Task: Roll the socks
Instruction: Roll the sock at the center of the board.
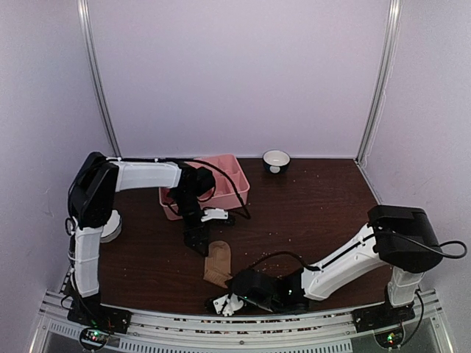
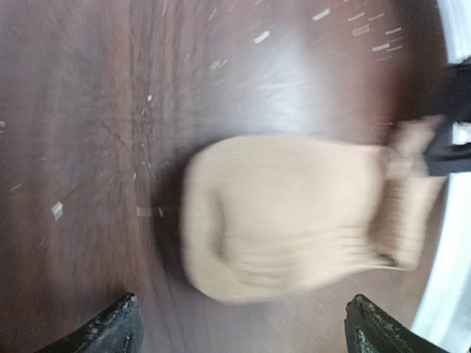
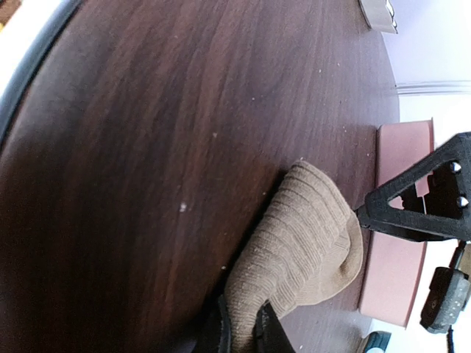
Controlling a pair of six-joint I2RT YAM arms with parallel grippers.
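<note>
While both arms bend low over it, worktop [image 1: 316, 213]: dark brown wood, flecked with pale crumbs.
Left arm [image 1: 143, 175]: reaches from the near left corner and passes in front of the tray, with its wrist turned down toward the sock.
Right arm [image 1: 342, 261]: stretches low along the near edge, from the near right corner toward the middle.
Pink tray [image 1: 239, 176]: compartmented, close to the far edge and left of its middle.
Tan sock [image 1: 218, 263]: ribbed, lying on the wood by the middle of the near edge, with its rounded end toward the far edge.
Left gripper [image 2: 243, 323]: fingers wide apart and holding nothing, at the sock's far end; contact cannot be told, and its wrist view is blurred.
Right gripper [image 3: 245, 331]: fingers pinched on the sock's near end.
Bowl [image 1: 276, 160]: small, at the far edge just right of the tray.
</note>
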